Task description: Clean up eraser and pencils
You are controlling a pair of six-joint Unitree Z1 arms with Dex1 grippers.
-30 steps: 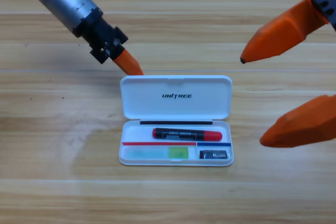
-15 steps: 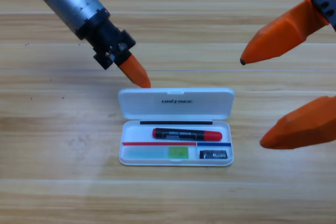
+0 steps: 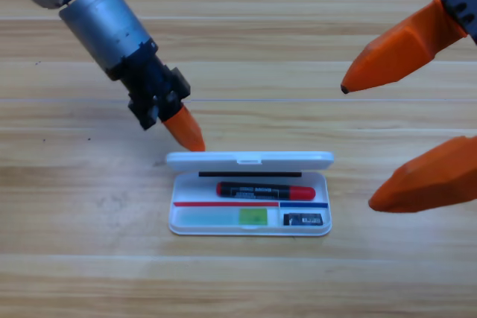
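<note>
Bright, even overhead light; soft sheen on the wooden table (image 3: 246, 50); faint shadows.

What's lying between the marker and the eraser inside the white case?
In the high view, nothing loose lies between the marker and the eraser; only the case's own divider separates them. The left gripper is at the lid's rear edge.
</note>
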